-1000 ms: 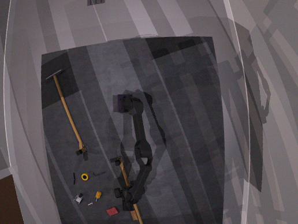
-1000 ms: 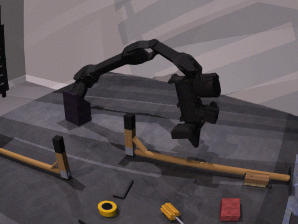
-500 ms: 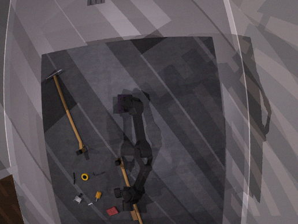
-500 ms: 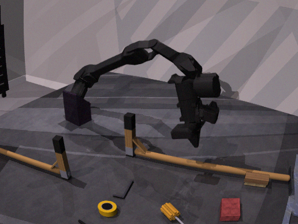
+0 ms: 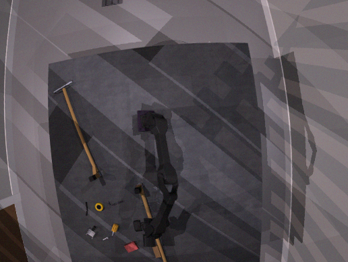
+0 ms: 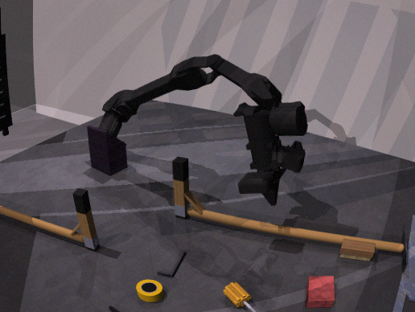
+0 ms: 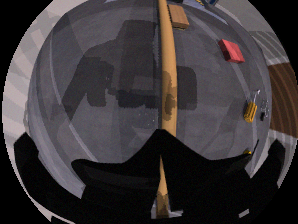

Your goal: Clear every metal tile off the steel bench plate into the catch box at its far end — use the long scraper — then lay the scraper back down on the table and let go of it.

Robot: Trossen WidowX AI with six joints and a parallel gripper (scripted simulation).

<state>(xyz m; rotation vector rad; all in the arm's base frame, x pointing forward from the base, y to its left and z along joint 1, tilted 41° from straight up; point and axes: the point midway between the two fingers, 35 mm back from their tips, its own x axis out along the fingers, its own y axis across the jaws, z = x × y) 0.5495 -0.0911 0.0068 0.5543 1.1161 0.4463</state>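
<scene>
No text, label, brand, number or sign can be read in any of the three views. The tape roll (image 5: 98, 202) (image 6: 139, 293), the red block (image 5: 131, 246) (image 6: 320, 291) (image 7: 231, 51) and the wooden block (image 5: 157, 252) (image 6: 357, 249) (image 7: 178, 16) show no legible lettering, and neither does the dark arm (image 5: 163, 148) (image 6: 157, 86).

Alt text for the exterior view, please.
Black robot arm arches over a dark table, its closed, empty gripper above a long wooden-handled tool with an upright black-tipped grip. Nearer: a second such grip, yellow tape roll, red block.
</scene>
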